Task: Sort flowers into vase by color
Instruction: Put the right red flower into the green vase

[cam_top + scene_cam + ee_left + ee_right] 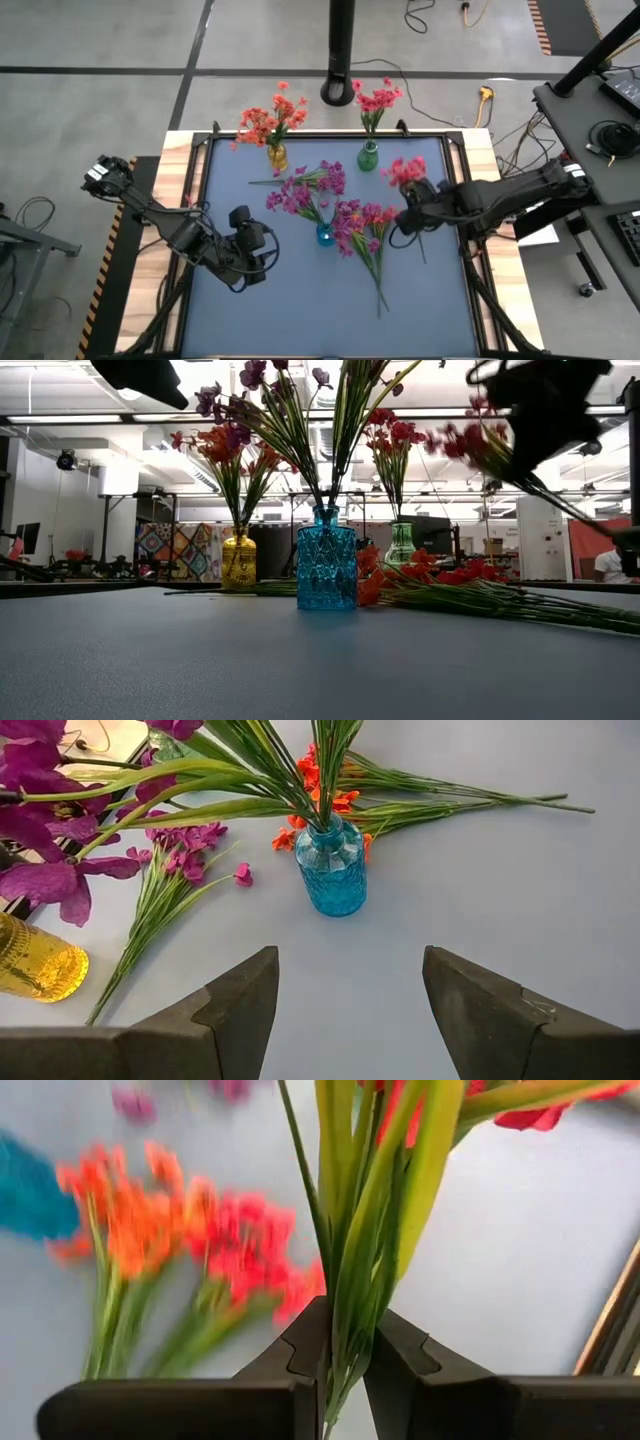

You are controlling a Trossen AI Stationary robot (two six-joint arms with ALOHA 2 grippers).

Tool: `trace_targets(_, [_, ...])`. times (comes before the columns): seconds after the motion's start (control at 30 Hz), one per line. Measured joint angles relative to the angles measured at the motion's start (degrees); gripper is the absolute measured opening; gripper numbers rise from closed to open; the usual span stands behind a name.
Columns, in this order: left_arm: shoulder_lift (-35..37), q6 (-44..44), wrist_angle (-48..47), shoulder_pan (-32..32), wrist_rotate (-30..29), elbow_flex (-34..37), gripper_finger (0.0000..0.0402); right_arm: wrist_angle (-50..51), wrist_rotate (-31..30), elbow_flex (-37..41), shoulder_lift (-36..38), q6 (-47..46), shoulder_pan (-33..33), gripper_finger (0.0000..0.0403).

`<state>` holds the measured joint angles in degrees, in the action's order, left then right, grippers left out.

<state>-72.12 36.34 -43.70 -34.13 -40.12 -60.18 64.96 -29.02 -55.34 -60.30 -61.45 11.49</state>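
Grey tabletop (300,300) — blue vase (325,236), loose flowers (365,235)

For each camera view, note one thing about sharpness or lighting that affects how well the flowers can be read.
High view: even light, mostly sharp, but the moving right gripper and its red sprig blurred. Low view: the right gripper is a dark backlit silhouette. Left wrist view: the blue vase is crisp, near purple blossoms soft. Right wrist view: the clamped red flower sprig is sharp, the loose flowers on the table blurred.

Overhead view: blue-grey table (300,310) with pale wooden edging, centre of frame; grey floor around it. Black pole base (341,90), upper centre. Yellow-plugged cable (486,95), upper right. Dark desk (600,120) with equipment, right edge.
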Motion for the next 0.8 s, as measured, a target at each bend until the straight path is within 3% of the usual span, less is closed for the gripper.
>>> trace_targets(0.17, [0.0, 0.0, 0.0, 0.0, 0.0, 0.0, 0.0231, -6.0, -9.0, -3.0, 2.9, 9.9, -2.9, 0.0043])
trace_targets(0.37, [0.0, -0.6, 0.0, 0.0, -1.7, 0.0, 0.0231, -26.6, -13.5, -3.9, 5.8, 31.3, -7.4, 0.0043])
trace_targets(0.63, [0.0, -0.7, 0.0, 0.0, -1.9, 0.0, 0.0231, -50.5, -12.2, 0.2, 8.4, 54.7, -14.3, 0.0043])
trace_targets(0.8, [0.0, -0.7, 0.0, 0.0, -1.9, 0.0, 0.0231, -62.5, -2.4, 4.4, 9.8, 61.3, -18.9, 0.0043])
